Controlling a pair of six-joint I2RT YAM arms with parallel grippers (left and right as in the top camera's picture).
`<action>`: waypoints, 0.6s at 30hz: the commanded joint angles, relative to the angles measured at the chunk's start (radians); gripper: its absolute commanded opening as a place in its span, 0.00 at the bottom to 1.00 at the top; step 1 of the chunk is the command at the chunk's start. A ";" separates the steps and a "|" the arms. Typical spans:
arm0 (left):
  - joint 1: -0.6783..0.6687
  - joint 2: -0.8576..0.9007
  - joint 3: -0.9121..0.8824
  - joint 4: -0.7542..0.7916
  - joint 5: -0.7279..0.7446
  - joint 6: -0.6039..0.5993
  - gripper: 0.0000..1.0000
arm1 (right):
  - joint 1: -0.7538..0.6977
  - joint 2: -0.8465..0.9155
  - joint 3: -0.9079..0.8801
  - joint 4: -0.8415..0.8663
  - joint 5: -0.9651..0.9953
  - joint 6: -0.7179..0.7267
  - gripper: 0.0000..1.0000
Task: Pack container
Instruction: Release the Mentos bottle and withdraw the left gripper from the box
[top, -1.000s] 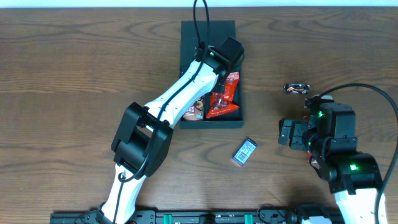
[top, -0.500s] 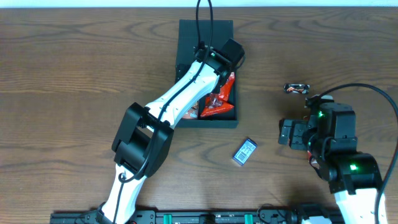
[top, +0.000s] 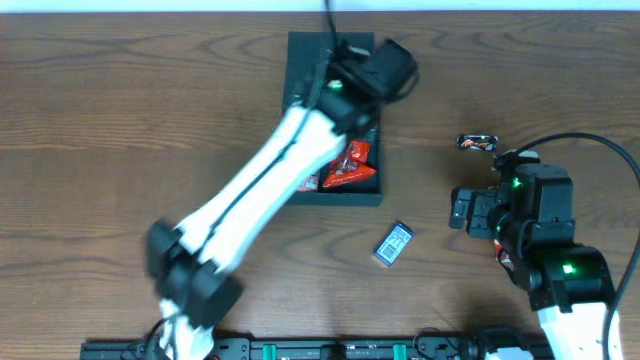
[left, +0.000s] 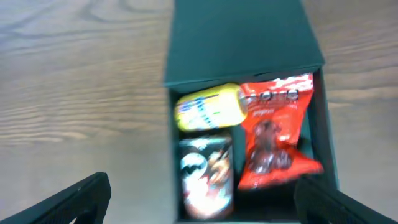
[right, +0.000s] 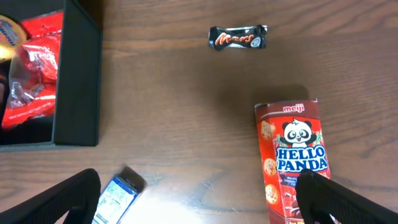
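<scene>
The container (top: 300, 60) is a dark square box with its flap lid lying open toward the far side. In the left wrist view the container (left: 242, 43) holds a yellow pack (left: 209, 107), a red snack bag (left: 273, 134) and a red-and-white can (left: 206, 177). My left gripper (top: 392, 62) is open and empty above the container's far right part, its fingers wide apart in the left wrist view (left: 199, 196). My right gripper (top: 468, 212) is open and empty over the table at the right, seen also in the right wrist view (right: 202, 199).
A Mars bar (top: 477, 143) (right: 238, 37) lies right of the container. A blue-and-white pack (top: 393, 243) (right: 115, 198) lies in front of it. A red Hello Panda box (right: 291, 158) lies by my right gripper, mostly hidden under the arm in the overhead view.
My left arm has swung fast and is blurred; its gripper rose up from the container. The container shifted slightly left. The right arm has not moved.
</scene>
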 joint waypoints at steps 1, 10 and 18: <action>0.039 -0.111 0.021 -0.060 0.008 0.032 0.95 | 0.007 -0.002 0.001 0.011 0.010 0.021 0.99; 0.099 -0.245 0.016 -0.208 0.008 0.090 0.95 | 0.007 -0.002 0.001 0.016 0.002 0.038 0.99; 0.107 -0.385 -0.101 -0.253 -0.037 0.083 0.95 | 0.007 -0.003 0.009 -0.033 0.002 0.038 0.99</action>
